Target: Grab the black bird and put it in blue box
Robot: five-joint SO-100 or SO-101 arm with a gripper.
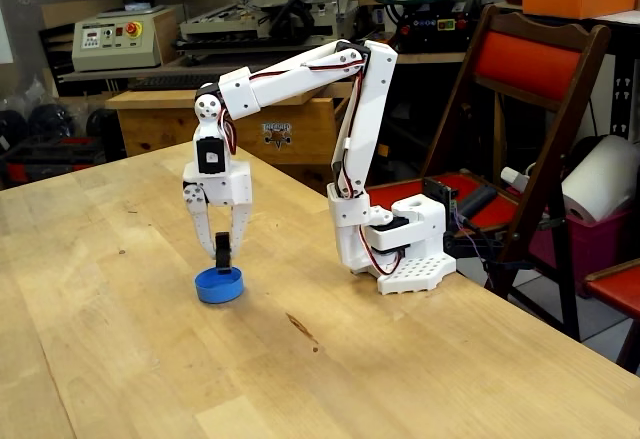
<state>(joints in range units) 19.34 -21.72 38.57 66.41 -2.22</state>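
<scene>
On a pale wooden workbench [120, 339] with visible grain and a small dark stain near its middle, a white plastic robot arm [300, 69] reaches left from its perforated base [405, 254] and points its gripper [221, 251] straight down. The two white fingers [203, 231] are clamped on the black bird [223, 250], a small dark figurine held upright with its long axis vertical; which way its beak faces cannot be made out at this size. The bird hangs directly over the blue box [219, 285], a shallow round plastic dish with a low rim, its lower end at or just inside the rim; whether it touches the dish floor cannot be told. Nothing else shows inside the dish. Red and black wires run along the arm's segments. To the right, off the table's far edge, stands a dark wooden folding chair [530, 89] with red seat and back pads, and beyond it a roll of white paper towel [600, 179]. Workshop machines fill the far background.
</scene>
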